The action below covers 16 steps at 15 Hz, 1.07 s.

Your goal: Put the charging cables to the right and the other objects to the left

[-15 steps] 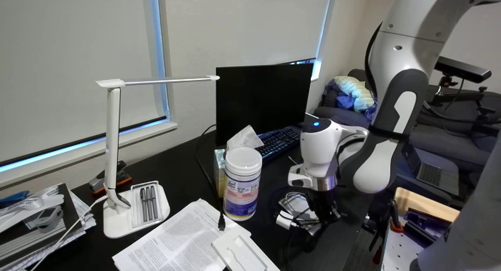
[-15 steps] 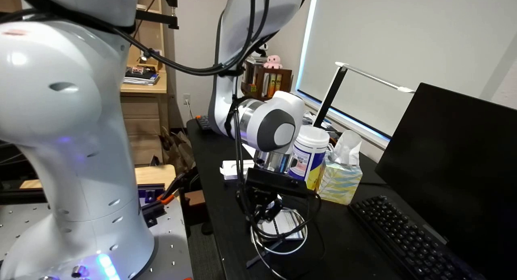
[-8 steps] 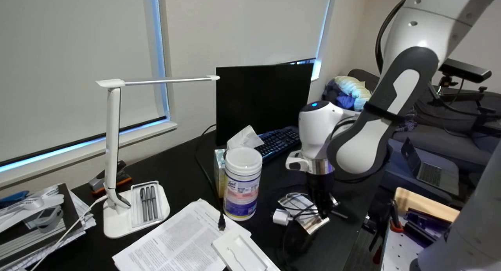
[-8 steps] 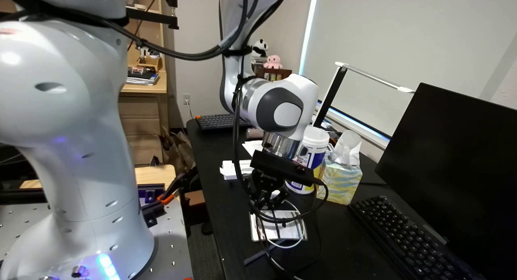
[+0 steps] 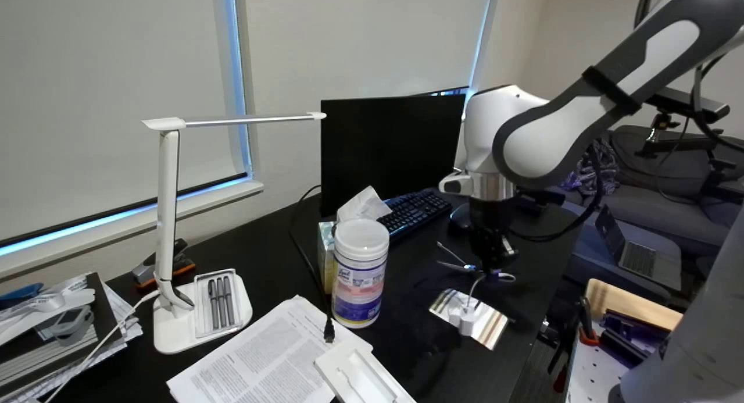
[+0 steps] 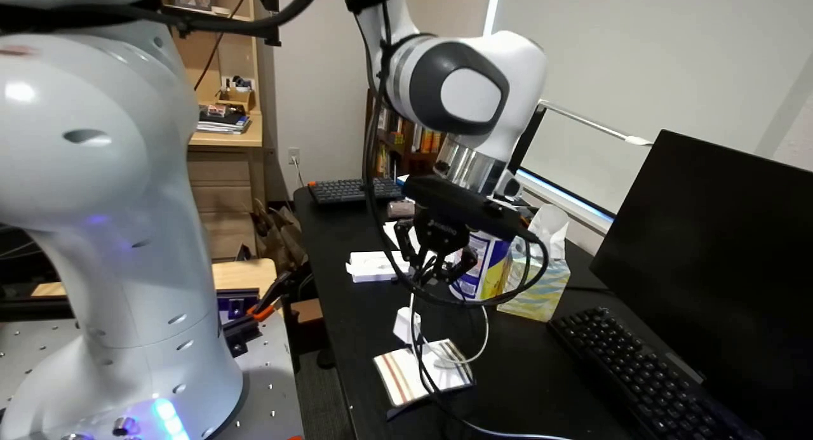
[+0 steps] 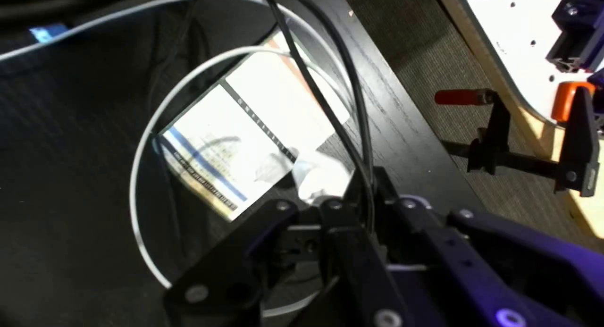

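Observation:
My gripper (image 5: 494,266) is above the desk, also in an exterior view (image 6: 427,276). In the wrist view its fingers (image 7: 370,188) are closed around thin black cables (image 7: 325,105). A white cable (image 7: 134,185) loops below it and also shows in an exterior view (image 6: 486,332); its upper part is hidden among the fingers. A white charger plug (image 6: 404,324) hangs below the gripper, near the notepad; it shows in the wrist view (image 7: 325,178). The striped notepad (image 6: 392,373) lies on the desk under the cables, also in an exterior view (image 5: 491,327).
A wipes canister (image 5: 360,275) and a tissue box (image 6: 537,287) stand beside the work area. A keyboard (image 6: 616,370) and monitor (image 6: 711,262) are beyond. Papers (image 5: 261,356), a white box (image 5: 360,374) and a lamp (image 5: 168,217) are on the desk. A clamp (image 7: 524,157) is past the desk edge.
My gripper has risen from the notepad, lifting the cables and white plug. In an exterior view it moved almost straight up. The notepad has turned and shifted slightly.

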Each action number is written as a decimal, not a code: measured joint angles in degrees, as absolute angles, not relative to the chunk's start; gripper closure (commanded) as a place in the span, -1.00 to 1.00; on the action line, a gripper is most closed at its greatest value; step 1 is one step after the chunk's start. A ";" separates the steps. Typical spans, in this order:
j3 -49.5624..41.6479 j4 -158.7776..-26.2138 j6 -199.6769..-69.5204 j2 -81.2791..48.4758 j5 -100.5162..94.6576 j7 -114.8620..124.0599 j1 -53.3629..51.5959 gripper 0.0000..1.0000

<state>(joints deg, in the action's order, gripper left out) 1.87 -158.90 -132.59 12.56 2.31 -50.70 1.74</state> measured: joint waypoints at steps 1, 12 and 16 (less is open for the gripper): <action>0.17 -158.47 -130.29 15.30 2.50 -50.70 1.72 0.90; -10.94 -157.61 -119.31 41.91 2.53 -43.13 2.57 0.90; -16.10 -153.30 -117.67 43.37 2.53 -38.91 4.56 0.90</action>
